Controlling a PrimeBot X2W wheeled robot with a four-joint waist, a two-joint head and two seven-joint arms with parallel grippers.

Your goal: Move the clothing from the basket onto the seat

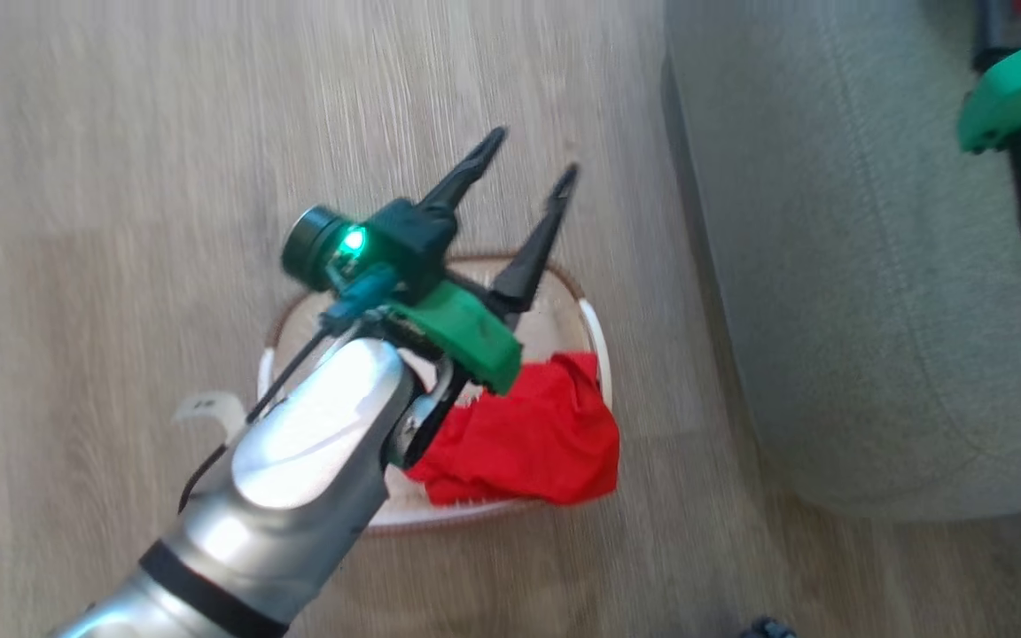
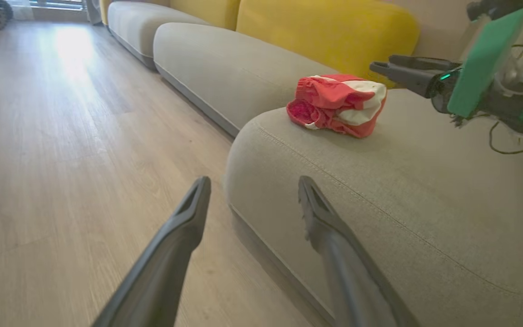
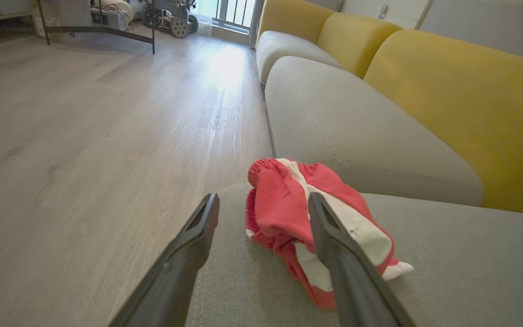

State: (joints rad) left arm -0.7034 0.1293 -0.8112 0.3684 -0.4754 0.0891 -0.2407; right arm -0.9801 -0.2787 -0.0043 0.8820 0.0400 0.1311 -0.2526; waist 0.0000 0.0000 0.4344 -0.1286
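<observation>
Clothing (image 1: pixel 528 443) lies red and bunched in the basket (image 1: pixel 597 341) on the floor (image 1: pixel 120 177), and it droops over the rim on the side near the seat (image 1: pixel 847 266). Another red and white piece (image 2: pixel 338 104) sits on the seat, close to its rounded corner. The left end effector (image 1: pixel 533 151) hangs above the basket with its fingers apart and nothing in them. The right end effector (image 3: pixel 261 200) is over the seat, fingers apart too, holding nothing. I think a small pinch on that floppy cloth could slip, and the piece would fall on the floor. The basket looks light, so a pull could tip it or drag it along. A careless drop could also nudge the other piece off the corner.
</observation>
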